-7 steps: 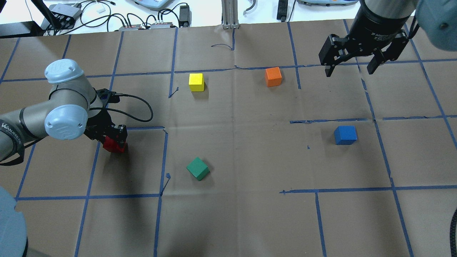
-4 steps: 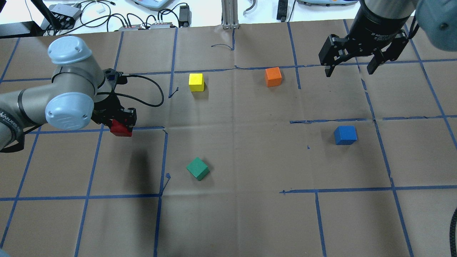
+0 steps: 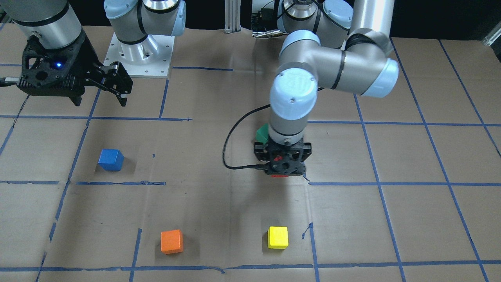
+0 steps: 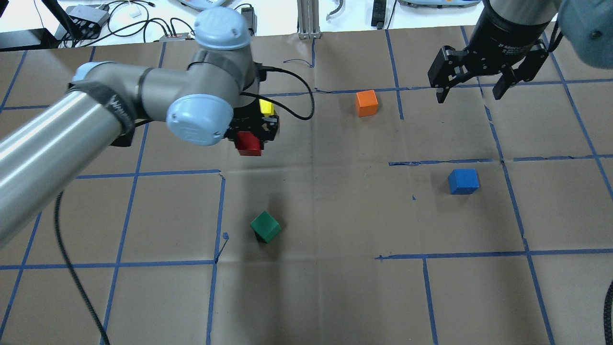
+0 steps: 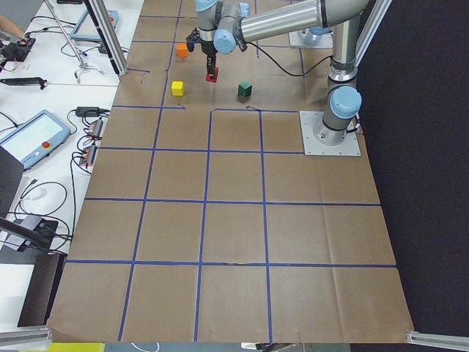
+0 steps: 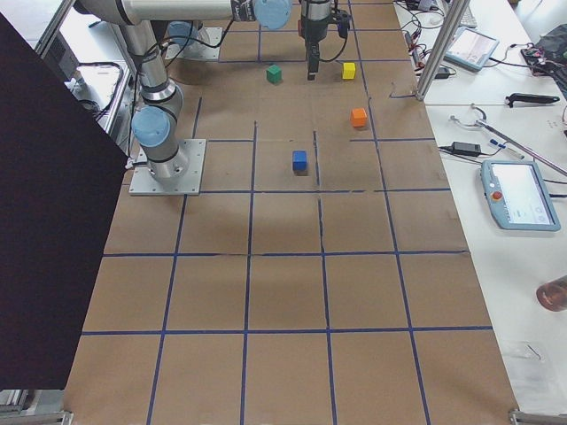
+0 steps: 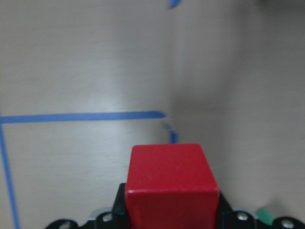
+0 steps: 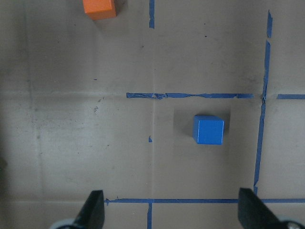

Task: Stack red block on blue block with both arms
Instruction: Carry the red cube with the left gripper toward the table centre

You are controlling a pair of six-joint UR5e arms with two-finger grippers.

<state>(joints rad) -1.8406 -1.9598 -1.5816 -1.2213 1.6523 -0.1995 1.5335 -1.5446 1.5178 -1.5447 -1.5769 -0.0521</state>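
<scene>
**Red-block carry under way, stack not yet begun**

Holds the red block (image 7: 170, 183) clamped in the left gripper (image 4: 250, 142), clear of the tabletop (image 4: 335, 297) (with its shadow thrown well apart from it in the overhead view). Marks a large shift from a second ago: then low near the left edge of the taped grid, now swung inward and away from the robot. Hangs about midway between the yellow and green blocks, partly hiding the yellow one from overhead. Leaves the green block (image 4: 265, 226) untouched, nearer the robot.

Shows no change on the other side. Keeps the right gripper (image 4: 468, 97) spread wide and empty, hovering high nearly over the blue block (image 4: 463, 181) and well apart from the orange block (image 4: 367, 103). Finds the blue block alone on the tabletop, well apart from the red one and framed in the right wrist view, far below the spread fingers.

Means the pick is done and the transfer begun. Points (with both arms demanded by the task) to a handover or a set-down within the right gripper's reach; cannot tell which. Calls for little care in passing the yellow block, too far below to be nudged.
</scene>
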